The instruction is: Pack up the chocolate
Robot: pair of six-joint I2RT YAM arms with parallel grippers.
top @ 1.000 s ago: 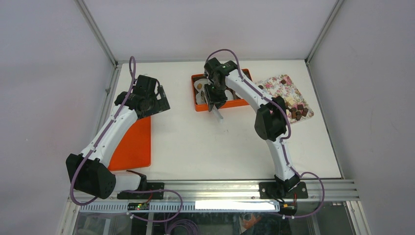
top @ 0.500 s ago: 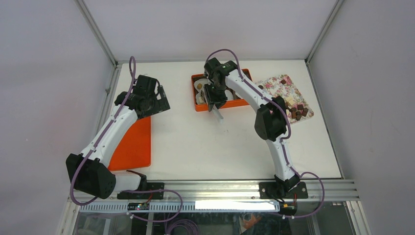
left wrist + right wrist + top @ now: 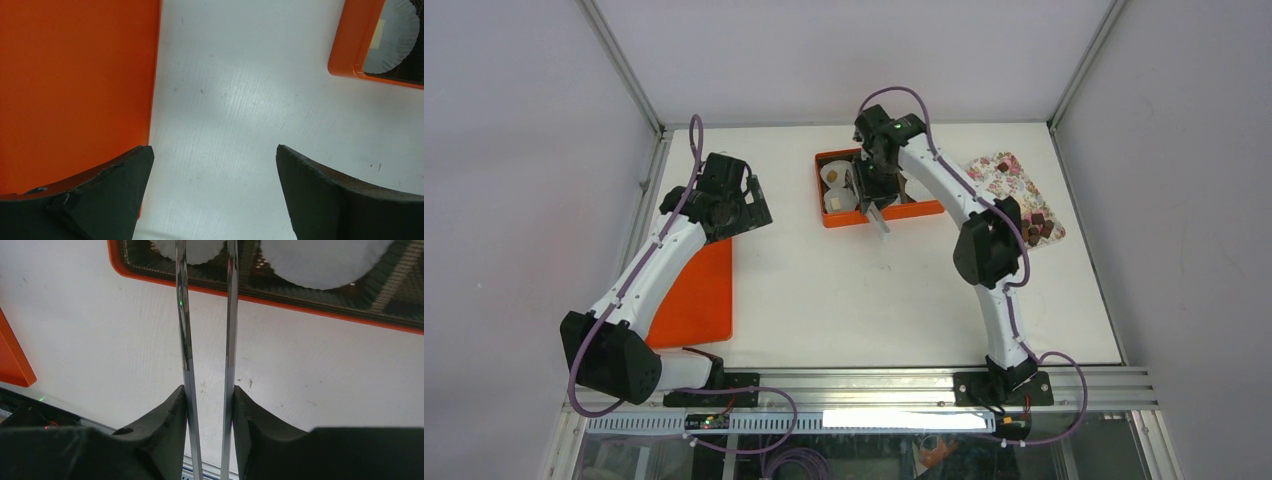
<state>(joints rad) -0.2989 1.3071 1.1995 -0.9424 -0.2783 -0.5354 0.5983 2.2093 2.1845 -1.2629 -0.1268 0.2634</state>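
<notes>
The chocolate (image 3: 1036,226) lies as small dark and tan pieces on the floral tray (image 3: 999,175) at the right. My right gripper (image 3: 870,186) hangs over the orange box (image 3: 904,211) and is shut on metal tongs (image 3: 881,222). In the right wrist view the gripper (image 3: 209,392) presses the two tong blades (image 3: 182,315), which stay slightly apart; their tips run out of the top of the frame over a white paper cup (image 3: 200,250). No chocolate shows between the blades. My left gripper (image 3: 736,208) (image 3: 215,155) is open and empty above the bare table.
White fluted cups (image 3: 836,199) sit in the orange box (image 3: 310,310), its corner (image 3: 352,45) also in the left wrist view. A flat orange lid (image 3: 694,300) (image 3: 75,75) lies at the left, under my left arm. Frame posts stand at the table's back corners.
My right gripper with the tongs has shifted a little right and back over the orange box. The left arm has not moved.
</notes>
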